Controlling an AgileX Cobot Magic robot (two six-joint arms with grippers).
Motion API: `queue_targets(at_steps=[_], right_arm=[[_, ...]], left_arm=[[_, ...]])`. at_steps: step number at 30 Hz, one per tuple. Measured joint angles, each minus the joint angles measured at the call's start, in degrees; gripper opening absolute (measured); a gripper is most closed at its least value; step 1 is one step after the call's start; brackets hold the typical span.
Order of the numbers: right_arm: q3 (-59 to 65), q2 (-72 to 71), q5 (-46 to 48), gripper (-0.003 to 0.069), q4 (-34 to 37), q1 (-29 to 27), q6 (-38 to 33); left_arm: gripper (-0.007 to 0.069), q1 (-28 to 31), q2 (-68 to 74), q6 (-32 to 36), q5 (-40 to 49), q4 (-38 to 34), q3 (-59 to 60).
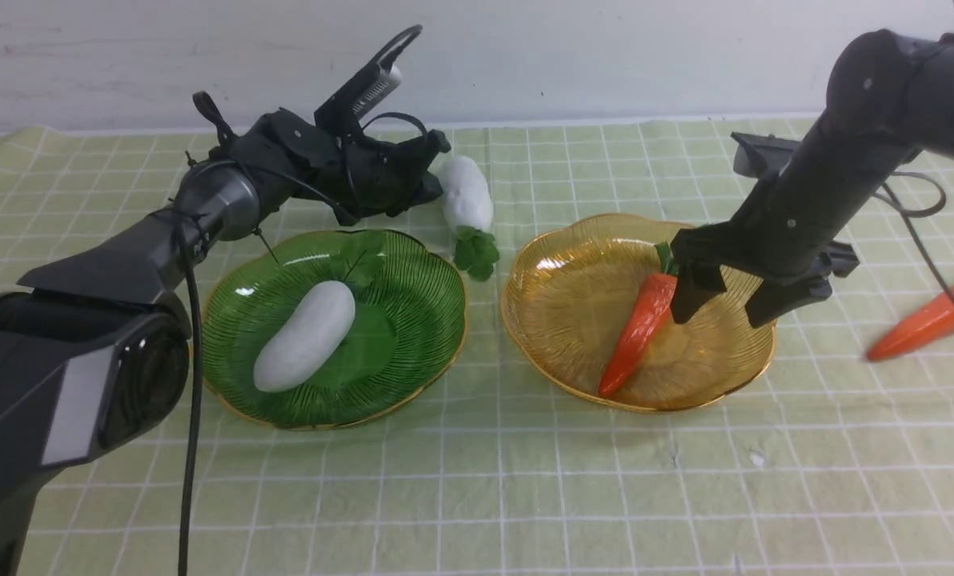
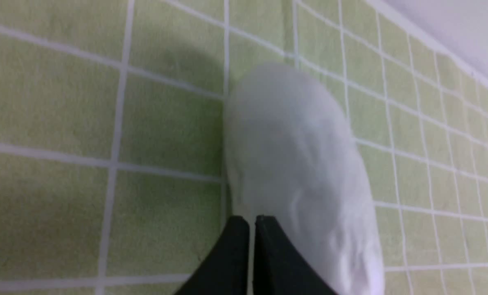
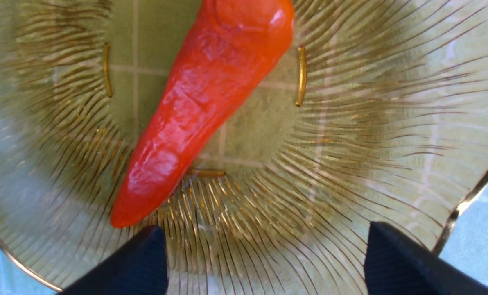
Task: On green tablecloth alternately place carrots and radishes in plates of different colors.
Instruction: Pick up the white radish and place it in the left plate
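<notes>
Front view: your left gripper (image 1: 422, 178) sits low over the green tablecloth (image 1: 477, 496) toward the far edge, just beside the second radish (image 1: 467, 192), which lies on the cloth behind the gap between the plates. The first radish (image 1: 305, 336) rests in the green plate (image 1: 413, 320) and the first carrot (image 1: 641, 332) in the amber plate (image 1: 573, 304). Your right gripper (image 1: 725, 304) hangs spread wide over the amber plate, holding nothing, one finger close to the carrot's leafy end. The second carrot (image 1: 929, 320) lies on the cloth at the right edge, partly behind a cable.

Left wrist view: the fingertips (image 2: 231, 254) are pressed together with only a slit between them, gripping nothing. If you advance like this, you will likely shove or roll the radish instead of taking it; part the jaws first.

Right wrist view: the fingers (image 3: 137, 266) stand well apart, and the carrot tip lies near one. A careless sideways exit could nudge the carrot or clip the gold rim and shift the plate.

No brand, label or readable writing shows in any view.
</notes>
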Motion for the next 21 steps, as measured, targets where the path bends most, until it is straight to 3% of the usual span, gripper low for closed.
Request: queue_targets(at_steps=[8, 15, 18, 21], right_arm=[[0.0, 0.0, 0.2, 0.0589, 0.0, 0.0, -0.2], [0.0, 0.0, 1.1, 0.0589, 0.0, 0.0, -1.3], [0.0, 0.0, 1.1, 0.0589, 0.0, 0.0, -1.5], [0.0, 0.0, 1.1, 0.0589, 0.0, 0.0, -1.6]], left_arm=[[-0.0008, 0.0, -3.5, 1.5, 1.4, 0.7, 0.2], [-0.0002, 0.0, -4.8, 9.5, 3.8, 0.5, -0.8], [0.0043, -0.1, -4.9, 13.0, 3.3, 0.6, -1.3], [0.0142, -0.6, -4.9, 17.2, 2.6, 1.9, -1.4]])
